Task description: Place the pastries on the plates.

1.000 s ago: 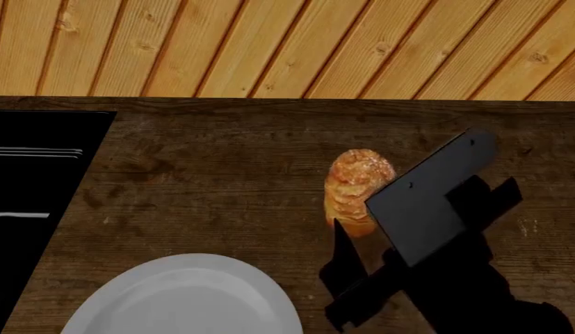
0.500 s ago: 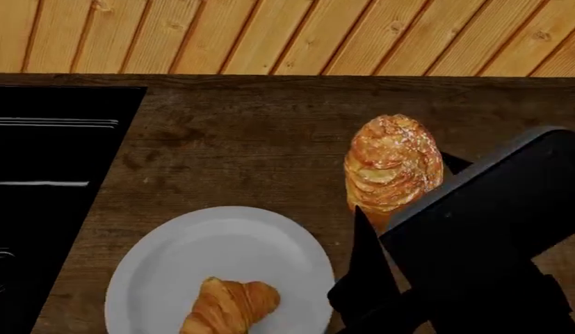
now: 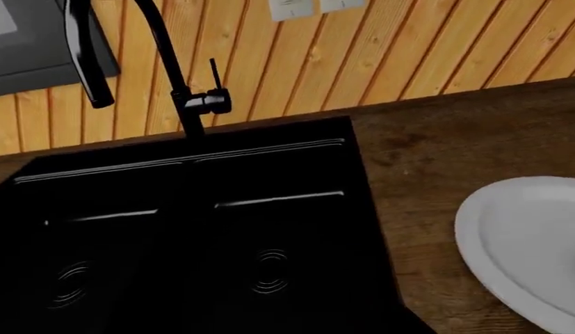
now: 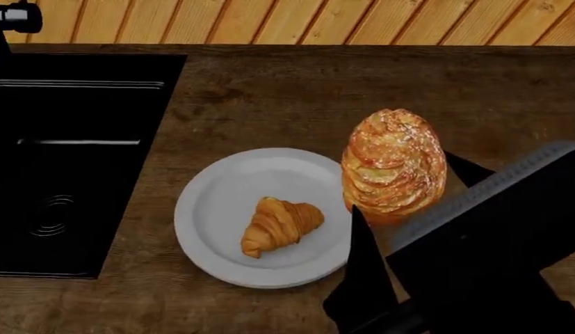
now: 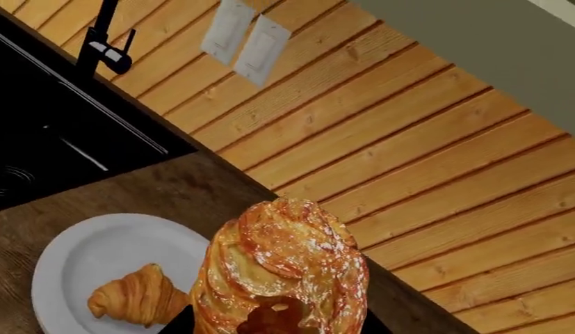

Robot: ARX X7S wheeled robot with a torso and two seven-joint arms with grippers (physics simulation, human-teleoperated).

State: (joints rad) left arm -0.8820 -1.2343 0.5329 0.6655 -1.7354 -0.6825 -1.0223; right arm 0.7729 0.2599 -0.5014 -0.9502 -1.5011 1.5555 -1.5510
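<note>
We have the right claw [image 4: 384, 216] closed around the lower end of the puff pastry [image 4: 393, 163], which stands lifted and upright just beside the plate [image 4: 213, 209], on the side away from the sink [image 4: 65, 160]; the croissant [image 4: 279, 224] already lies on that plate, near its middle; the left claw does not show in any view, so we cannot tell how it stands.

Our worries from here: the plate holds one piece already, and we see no second plate in these views; if we set the puff pastry down here, it may land on the croissant or hang over the rim and roll onto the counter [image 4: 268, 97]; we judge the grip to be low on a tall, flaky piece, so a quick swing could tip it out of the claw; a squeeze too hard might crush the layers; the arm also hides the counter past the plate, so we could misjudge the drop.
</note>
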